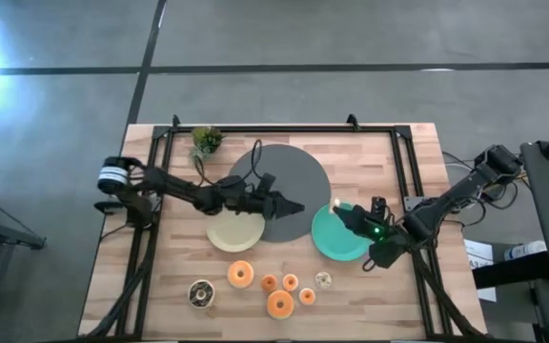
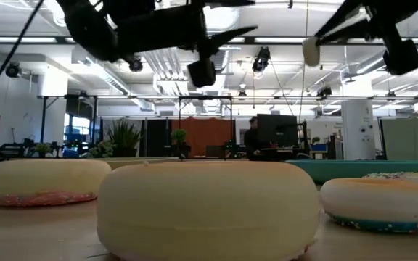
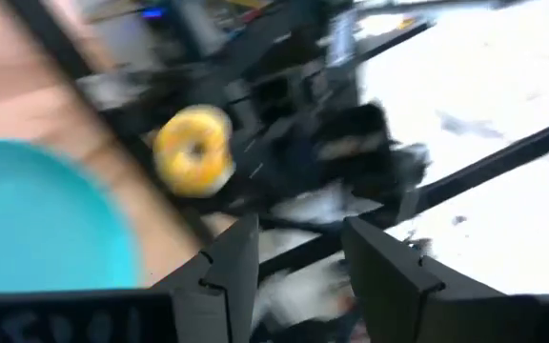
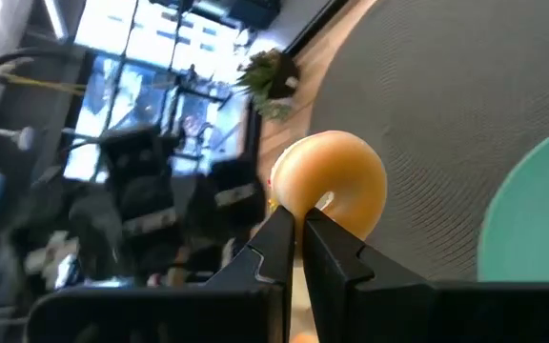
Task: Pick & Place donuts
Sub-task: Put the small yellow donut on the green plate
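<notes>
Two grippers are seen over the middle of the wooden table [image 1: 141,286]. The right gripper [image 1: 337,208] is raised over the far edge of the teal plate [image 1: 336,238], beside the large dark grey disc [image 1: 294,171], and its fingers are clamped together on a small donut [image 4: 336,181]. In the right wrist view this donut is gripped by its rim and stood on edge, so that its orange side is turned toward the camera; in the left wrist view its yellow frosted face [image 3: 193,151] and its hole are presented. Which way its hole axis runs across the table cannot be told exactly.

The left gripper [image 1: 294,205] is held over the dark grey disc, just beyond the cream plate [image 1: 236,233], pointed toward the right gripper. Its fingers [image 3: 227,272] are parted and nothing is seen between them.

Seven more donuts are laid flat along the front of the table, holes upward. Two large orange ones [image 1: 241,274] [image 1: 280,305] are placed among three small orange ones [image 1: 270,283] [image 1: 291,282] [image 1: 307,296]. A chocolate-brown donut [image 1: 201,292] is set to the left of the group, and a pale sprinkled one [image 1: 323,279] to its right, near the teal plate. A small green plant [image 1: 206,141] is stood at the far left of the table.
</notes>
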Motion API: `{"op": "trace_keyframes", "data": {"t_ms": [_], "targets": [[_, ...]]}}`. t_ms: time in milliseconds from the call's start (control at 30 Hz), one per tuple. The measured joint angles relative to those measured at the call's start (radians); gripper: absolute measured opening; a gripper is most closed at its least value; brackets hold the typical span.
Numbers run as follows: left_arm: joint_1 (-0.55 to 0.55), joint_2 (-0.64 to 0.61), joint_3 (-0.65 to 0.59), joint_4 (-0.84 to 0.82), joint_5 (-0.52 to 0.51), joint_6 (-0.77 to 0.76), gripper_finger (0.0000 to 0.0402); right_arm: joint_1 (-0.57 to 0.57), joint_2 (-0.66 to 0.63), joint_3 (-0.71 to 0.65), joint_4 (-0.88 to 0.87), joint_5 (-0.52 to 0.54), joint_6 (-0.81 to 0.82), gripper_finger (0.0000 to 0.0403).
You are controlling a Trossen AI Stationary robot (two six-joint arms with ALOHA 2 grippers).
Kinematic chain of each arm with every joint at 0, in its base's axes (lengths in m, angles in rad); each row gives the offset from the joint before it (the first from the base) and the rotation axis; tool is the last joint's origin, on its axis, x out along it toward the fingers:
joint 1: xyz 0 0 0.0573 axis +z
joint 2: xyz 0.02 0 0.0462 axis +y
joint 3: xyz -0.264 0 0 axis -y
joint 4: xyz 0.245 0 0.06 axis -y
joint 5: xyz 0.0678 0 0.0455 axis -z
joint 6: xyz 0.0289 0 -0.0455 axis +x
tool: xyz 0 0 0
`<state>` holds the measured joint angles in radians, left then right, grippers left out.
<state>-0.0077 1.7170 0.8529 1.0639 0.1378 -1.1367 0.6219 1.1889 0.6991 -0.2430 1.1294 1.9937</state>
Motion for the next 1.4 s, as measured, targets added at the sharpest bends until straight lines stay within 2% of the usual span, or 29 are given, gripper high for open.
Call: {"op": "trace_keyframes", "data": {"t_ms": [100, 233, 300, 667, 967, 1067, 1200, 1300, 1400], "targets": [[0.019, 0.052, 0.022, 0.103, 0.003, -0.033, 0.0129, 0.018, -0.002, 0.0, 0.079, 0.064, -0.037, 0.0013], [0.021, 0.104, 0.06, 0.141, 0.006, -0.086, 0.0129, 0.038, -0.002, 0.0, 0.108, 0.224, -0.035, 0.0013], [0.015, 0.124, 0.084, 0.156, 0.018, -0.113, 0.0129, 0.043, -0.002, 0.0, 0.112, 0.259, -0.037, 0.0013], [0.022, 0.305, 0.225, 0.283, 0.122, -0.348, 0.0129, 0.051, 0.005, 0.0, 0.249, 0.285, -0.228, 0.0013], [0.059, 0.44, 0.389, 0.365, 0.255, -0.586, 0.0157, 0.07, 0.005, 0.0, 0.41, 0.288, -0.499, 0.0013], [0.073, 0.454, 0.43, 0.4, 0.313, -0.613, 0.0156, 0.082, 0.005, 0.0, 0.474, 0.298, -0.593, 0.0013], [0.107, 0.452, 0.43, 0.431, 0.336, -0.617, 0.0156, 0.12, 0.005, 0.0, 0.546, 0.352, -0.703, 0.0013], [0.127, 0.448, 0.429, 0.438, 0.349, -0.643, 0.0156, 0.153, 0.005, 0.0, 0.552, 0.389, -0.735, 0.0013], [0.118, 0.448, 0.445, 0.436, 0.387, -0.649, 0.0152, 0.164, 0.005, 0.0, 0.551, 0.371, -0.748, 0.0013]]}}
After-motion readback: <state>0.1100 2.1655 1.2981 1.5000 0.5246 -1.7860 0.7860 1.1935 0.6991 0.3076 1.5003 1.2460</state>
